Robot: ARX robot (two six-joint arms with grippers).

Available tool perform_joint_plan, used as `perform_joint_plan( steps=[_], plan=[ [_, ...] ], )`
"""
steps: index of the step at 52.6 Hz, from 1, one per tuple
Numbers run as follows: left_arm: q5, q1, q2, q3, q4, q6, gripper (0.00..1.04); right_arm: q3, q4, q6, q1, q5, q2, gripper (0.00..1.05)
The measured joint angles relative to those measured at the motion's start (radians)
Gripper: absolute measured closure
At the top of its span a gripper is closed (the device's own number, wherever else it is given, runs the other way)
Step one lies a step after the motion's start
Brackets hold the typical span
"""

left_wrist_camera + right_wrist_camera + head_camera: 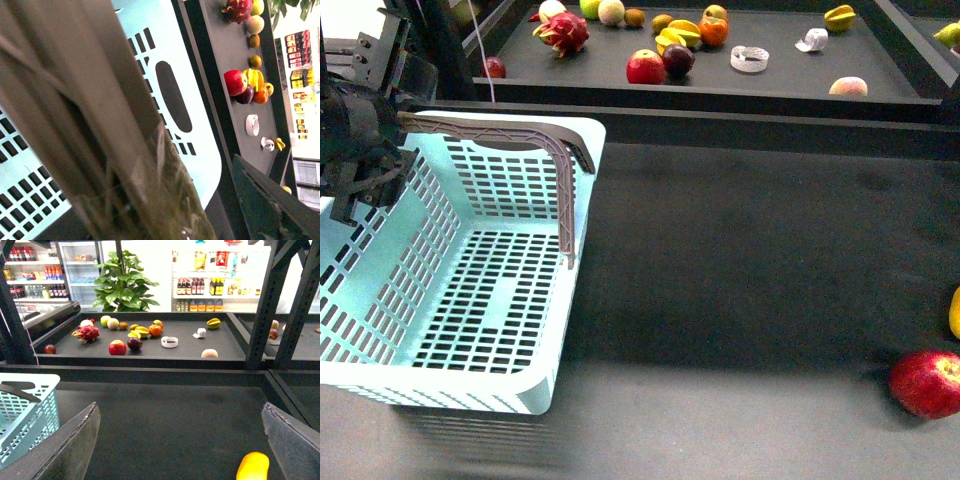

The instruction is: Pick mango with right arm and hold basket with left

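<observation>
**Right gripper** (pixel 180 410): jaws spread wide, empty, above the dark surface (pixel 740 250).

**Mango** (pixel 255 466): on the surface near the right-hand finger, well off the jaws' centre; in the front view it lies at the far right edge (pixel 955 312).

**Risk:** closing from here would meet only air; re-centring is needed first.

**Apple** (pixel 927 383): near the mango, liable to be knocked or mistaken for it.

**Left gripper** (pixel 365 170): is closing around the handle (pixel 500 130) of the basket (pixel 380 280); the basket may swing.

**Shelf** (pixel 770 80): spare fruit, well apart.

**Obstruction:** none between gripper and mango.
</observation>
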Motion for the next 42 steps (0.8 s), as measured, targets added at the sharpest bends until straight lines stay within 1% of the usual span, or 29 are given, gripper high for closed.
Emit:
perform_joint_plan(
  steps=[3, 4, 7, 9, 11, 16, 18, 21, 29, 37, 42],
  plan=[
    [0.0, 0.0, 0.002, 0.002, 0.0, -0.006, 0.58, 0.0, 0.0, 0.0, 0.0, 0.0, 0.0, 0.08],
    [-0.001, 0.0, 0.002, 0.002, 0.0, -0.007, 0.6, 0.0, 0.0, 0.0, 0.0, 0.0, 0.0, 0.08],
    [-0.001, 0.0, 0.006, 0.006, 0.0, -0.01, 0.71, 0.0, 0.0, 0.0, 0.0, 0.0, 0.0, 0.08],
    [-0.002, -0.001, 0.008, 0.009, 0.0, -0.015, 0.76, 0.0, 0.0, 0.0, 0.0, 0.0, 0.0, 0.08],
    [-0.003, -0.003, 0.009, 0.013, -0.001, -0.048, 0.82, 0.0, 0.0, 0.0, 0.0, 0.0, 0.0, 0.08],
    [-0.003, -0.008, 0.009, 0.024, -0.003, -0.096, 0.94, 0.0, 0.0, 0.0, 0.0, 0.0, 0.0, 0.08],
    [0.0, -0.01, 0.009, 0.026, -0.006, -0.102, 0.97, 0.0, 0.0, 0.0, 0.0, 0.0, 0.0, 0.08],
    [0.011, -0.014, 0.009, 0.031, -0.009, -0.1, 0.98, 0.0, 0.0, 0.0, 0.0, 0.0, 0.0, 0.08],
    [-0.054, -0.016, -0.011, 0.034, -0.056, -0.132, 0.98, 0.0, 0.0, 0.0, 0.0, 0.0, 0.0, 0.08],
    [-0.085, -0.012, -0.079, 0.003, -0.105, -0.128, 0.99, 0.0, 0.0, 0.0, 0.0, 0.0, 0.0, 0.08],
    [-0.091, -0.008, -0.151, -0.024, -0.109, -0.116, 0.99, 0.0, 0.0, 0.0, 0.0, 0.0, 0.0, 0.08]
  ],
)
